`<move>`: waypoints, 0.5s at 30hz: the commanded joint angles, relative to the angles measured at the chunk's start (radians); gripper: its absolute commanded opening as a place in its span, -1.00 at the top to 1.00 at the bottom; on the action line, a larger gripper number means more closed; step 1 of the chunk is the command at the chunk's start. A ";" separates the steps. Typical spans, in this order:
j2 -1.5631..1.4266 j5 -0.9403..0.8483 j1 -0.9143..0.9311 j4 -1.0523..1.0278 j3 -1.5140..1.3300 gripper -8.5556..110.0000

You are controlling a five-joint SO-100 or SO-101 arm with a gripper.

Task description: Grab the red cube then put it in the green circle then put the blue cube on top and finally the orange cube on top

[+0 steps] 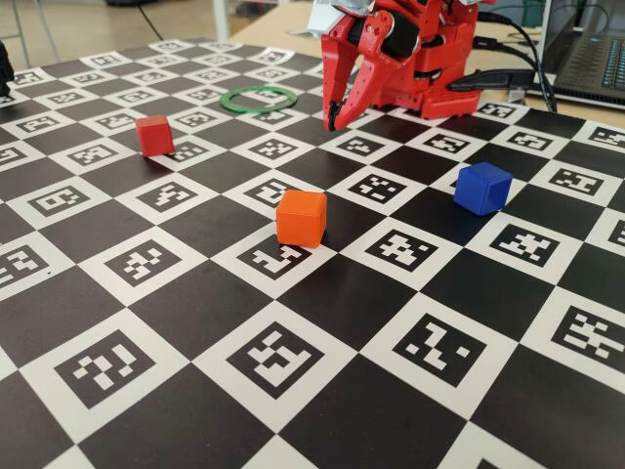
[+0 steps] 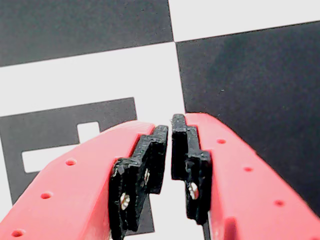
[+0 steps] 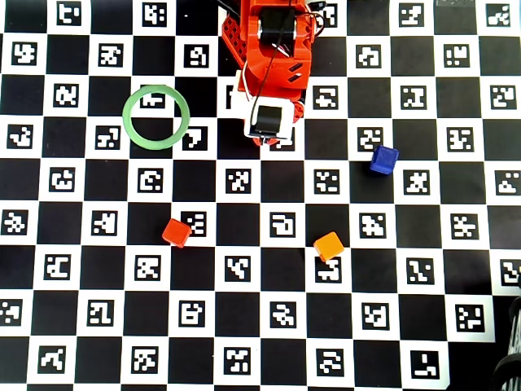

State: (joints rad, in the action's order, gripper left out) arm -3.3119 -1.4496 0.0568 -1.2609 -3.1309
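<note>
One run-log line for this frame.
gripper: shut, empty, near base | red cube, blue cube, orange cube: apart on board | green circle: empty

No readable words or numbers; only coded square markers on the checkered mat [image 3: 260, 326].

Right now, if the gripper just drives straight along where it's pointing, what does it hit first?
The checkered mat. The gripper points down at bare squares, jaws nearly shut and empty. No cube or ring shows in the wrist view, though the gap is hard to judge.
</note>
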 commanded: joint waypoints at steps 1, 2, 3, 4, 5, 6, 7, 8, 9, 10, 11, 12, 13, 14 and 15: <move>-0.043 0.058 0.008 -0.025 -0.031 0.96; -0.038 0.083 0.008 -0.017 -0.020 0.96; -0.028 0.109 0.008 -0.006 -0.002 0.96; -0.008 0.141 0.008 0.002 0.026 0.96; 0.015 0.173 0.008 0.003 0.060 0.96; 0.044 0.213 0.009 0.005 0.098 0.96; 0.078 0.244 0.011 0.009 0.141 0.96; 0.118 0.270 0.011 0.009 0.187 0.96; 0.166 0.301 0.014 0.009 0.241 0.96; 0.213 0.327 0.015 0.000 0.298 0.96; 0.264 0.356 0.018 -0.012 0.359 0.96; 0.316 0.382 0.023 -0.018 0.416 0.96; 0.371 0.407 0.029 -0.025 0.472 0.96; 0.426 0.426 0.035 -0.031 0.529 0.96; 0.480 0.448 0.044 -0.034 0.584 0.96</move>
State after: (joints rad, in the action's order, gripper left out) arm -2.9897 -1.0677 0.0828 -1.2870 -2.7566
